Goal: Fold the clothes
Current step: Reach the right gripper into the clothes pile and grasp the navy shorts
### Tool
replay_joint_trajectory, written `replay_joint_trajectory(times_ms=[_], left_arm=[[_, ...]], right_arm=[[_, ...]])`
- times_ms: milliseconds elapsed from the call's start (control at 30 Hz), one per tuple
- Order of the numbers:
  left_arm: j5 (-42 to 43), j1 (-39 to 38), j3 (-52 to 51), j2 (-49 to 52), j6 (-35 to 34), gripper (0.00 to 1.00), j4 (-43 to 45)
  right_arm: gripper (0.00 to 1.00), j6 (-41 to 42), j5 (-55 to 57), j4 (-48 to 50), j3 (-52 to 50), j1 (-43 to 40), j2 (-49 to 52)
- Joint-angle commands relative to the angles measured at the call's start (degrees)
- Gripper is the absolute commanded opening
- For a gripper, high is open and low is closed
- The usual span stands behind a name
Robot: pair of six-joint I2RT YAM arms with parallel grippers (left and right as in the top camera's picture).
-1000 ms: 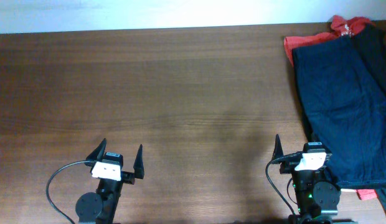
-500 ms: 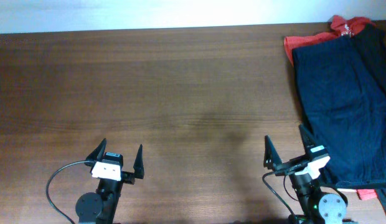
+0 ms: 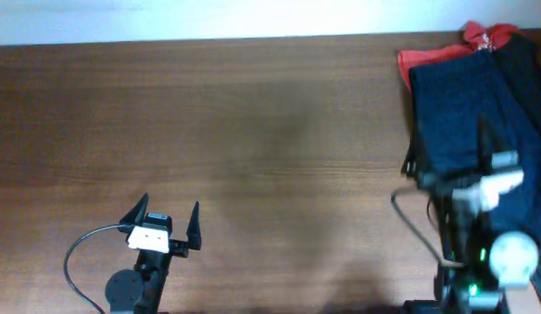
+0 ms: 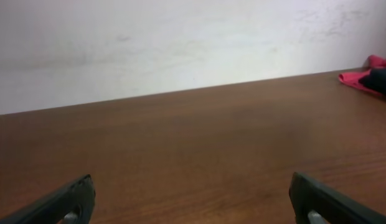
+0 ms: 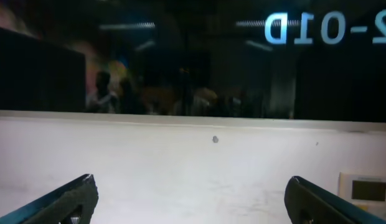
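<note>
The clothes lie in a pile at the table's far right. A dark navy piece (image 3: 458,105) lies on top, a red garment (image 3: 425,59) with white print shows under it at the back, and black fabric (image 3: 528,74) lies at the right edge. The red edge also shows in the left wrist view (image 4: 361,77). My right gripper (image 3: 447,150) is open and empty, raised and blurred over the navy piece's near left part. Its wrist view shows open fingers (image 5: 68,199) against a wall, no cloth. My left gripper (image 3: 166,220) is open and empty at the front left, far from the pile.
The brown wooden table (image 3: 253,131) runs up to a white wall (image 4: 180,43). A black cable (image 3: 78,253) loops by the left arm's base. The right wrist view shows a dark window (image 5: 180,62) and a wall plate (image 5: 367,186).
My right arm has lifted from its rest pose and swung forward and right over the clothes pile, jaws still open. My left arm has not moved.
</note>
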Motion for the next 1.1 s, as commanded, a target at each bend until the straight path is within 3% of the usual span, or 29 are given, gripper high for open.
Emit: replay_joint_trajectory(times_ms=[0,67,133,200,267,733,800,867,967,1033,1067], left_arm=[[-0.2,0.2,-0.3,-0.3,-0.3,0.99,0.0],[-0.2,0.2,-0.3,-0.3,-0.3,0.99,0.0],[-0.2,0.2,-0.3,-0.3,-0.3,0.99,0.0],[-0.2,0.2,-0.3,-0.3,-0.3,0.99,0.1],[-0.2,0.2,-0.3,-0.3,-0.3,0.99,0.0],[-0.2,0.2,-0.3,-0.3,-0.3,0.99,0.1],[-0.2,0.2,-0.3,-0.3,-0.3,0.99,0.1],[-0.2,0.2,-0.3,-0.3,-0.3,0.99,0.1],[-0.2,0.2,-0.3,-0.3,-0.3,0.99,0.0],[-0.2,0.2,-0.3,-0.3,-0.3,0.99,0.0],[-0.2,0.2,-0.4,-0.3,-0.3,0.99,0.0]], right_arm=[[0.99,-2.2,1.2,-8.8,19.0,0.2,21.3],[0.99,-3.5,1.2,-20.4,32.7,0.2,33.9],[0.99,-10.0,2.4,-34.0,46.1,0.2,45.3],[0.99,-19.0,9.2,-54.3,63.5,-0.2,59.5],[0.99,-21.4,10.9,-71.3,78.9,-2.8,74.6],[0.99,-22.2,26.1,-69.9,80.8,-3.9,98.2],[0.88,-22.2,30.7,-69.4,80.8,-3.9,99.8],[0.86,-22.2,34.7,-69.5,80.8,-3.9,101.6],[0.54,-22.2,35.3,-68.3,80.8,-4.0,101.9],[0.24,-21.5,35.3,-67.7,80.8,-3.9,101.9],[0.18,-21.0,35.3,-67.7,80.8,-3.8,101.8]])
